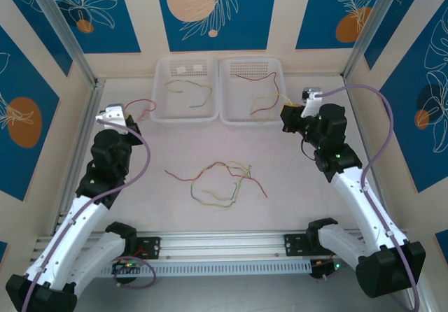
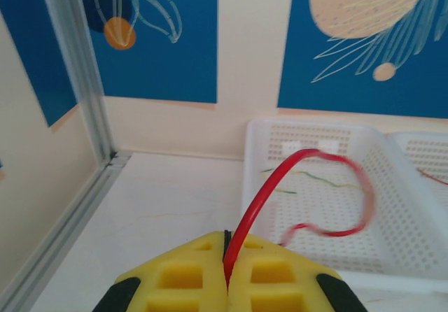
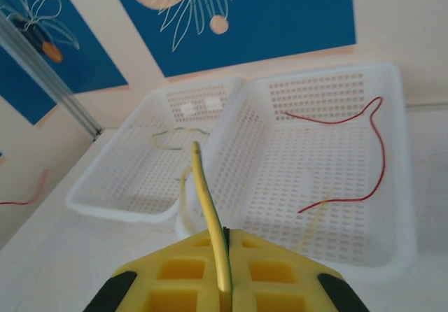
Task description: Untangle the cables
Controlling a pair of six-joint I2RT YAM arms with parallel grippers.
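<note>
1. The left gripper [image 2: 225,256] is clamped shut on a red cable [image 2: 260,193], which is pinched between the yellow fingers and arcs towards the left basket [image 1: 183,119].
2. The right gripper [image 3: 225,256] is closed on a yellow-green cable [image 3: 206,200]. It is held to the right of the left basket, at the near right corner of the right basket [image 3: 402,186].
3. A tangle of cables [image 1: 222,184], red and yellow-green, is left on the table [image 1: 301,186] in front of the left basket, well apart from it.
4. A thin greenish cable [image 3: 180,130] is seen inside the left basket.
5. Another red cable [image 3: 329,122] is laid in the basket just beside it.
</note>
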